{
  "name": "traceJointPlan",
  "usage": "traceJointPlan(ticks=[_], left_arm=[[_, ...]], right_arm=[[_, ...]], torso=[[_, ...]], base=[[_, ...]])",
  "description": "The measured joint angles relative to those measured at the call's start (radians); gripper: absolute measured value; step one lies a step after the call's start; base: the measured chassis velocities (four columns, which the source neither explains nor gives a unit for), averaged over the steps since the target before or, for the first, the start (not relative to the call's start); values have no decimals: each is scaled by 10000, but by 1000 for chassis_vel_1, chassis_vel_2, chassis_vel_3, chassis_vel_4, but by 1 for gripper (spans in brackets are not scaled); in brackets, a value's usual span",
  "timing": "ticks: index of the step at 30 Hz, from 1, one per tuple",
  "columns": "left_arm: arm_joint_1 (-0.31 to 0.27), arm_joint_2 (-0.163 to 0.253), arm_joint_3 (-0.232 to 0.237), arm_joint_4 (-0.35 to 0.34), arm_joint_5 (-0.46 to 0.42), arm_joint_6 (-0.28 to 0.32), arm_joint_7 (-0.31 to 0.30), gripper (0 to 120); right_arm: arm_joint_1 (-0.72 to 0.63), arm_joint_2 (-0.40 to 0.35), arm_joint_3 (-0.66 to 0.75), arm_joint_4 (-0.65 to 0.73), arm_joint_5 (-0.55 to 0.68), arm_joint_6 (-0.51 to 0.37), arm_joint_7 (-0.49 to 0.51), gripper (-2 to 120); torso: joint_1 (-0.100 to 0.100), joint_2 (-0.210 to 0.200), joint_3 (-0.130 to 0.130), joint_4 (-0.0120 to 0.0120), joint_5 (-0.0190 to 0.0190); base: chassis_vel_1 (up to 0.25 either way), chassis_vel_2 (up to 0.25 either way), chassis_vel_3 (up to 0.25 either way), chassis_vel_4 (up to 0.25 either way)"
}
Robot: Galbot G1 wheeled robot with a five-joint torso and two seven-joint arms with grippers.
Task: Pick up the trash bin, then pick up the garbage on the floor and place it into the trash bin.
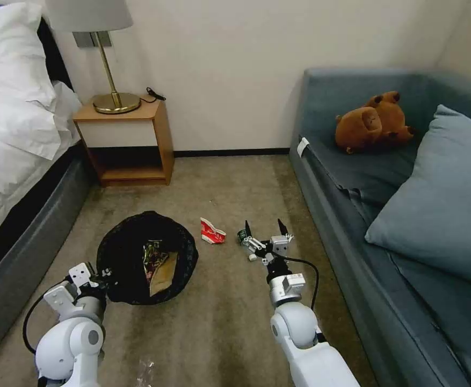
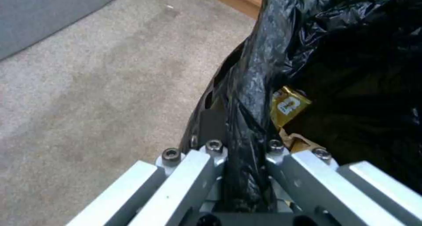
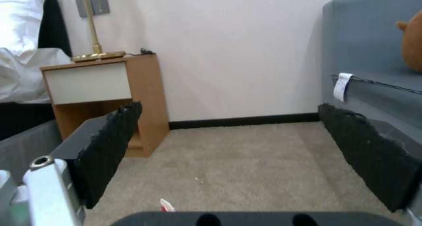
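Gripping the trash bin point(image 1: 138, 258) rim, the left gripper point(image 2: 244, 153) holds it; 2 pieces lie inside. Right gripper point(image 1: 268, 230) hovers spread, empty, over the bottle point(image 1: 243, 235); the red carton point(image 1: 211, 231) waits on the carpet point(image 1: 230, 183).

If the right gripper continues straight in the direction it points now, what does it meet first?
Probably nothing close: the open right gripper faces bare carpet, then the far wall. The red-and-white carton lies off to its left; depth is uncertain.
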Motion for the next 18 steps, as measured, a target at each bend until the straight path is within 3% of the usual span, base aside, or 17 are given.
traceJointPlan(ticks=[18], left_arm=[[-1, -2, -12, 41, 13, -102, 68, 1]], right_arm=[[-23, 56, 7, -20, -13, -9, 6, 99]], torso=[[0, 0, 0, 0, 0]], base=[[-5, 5, 5, -4]])
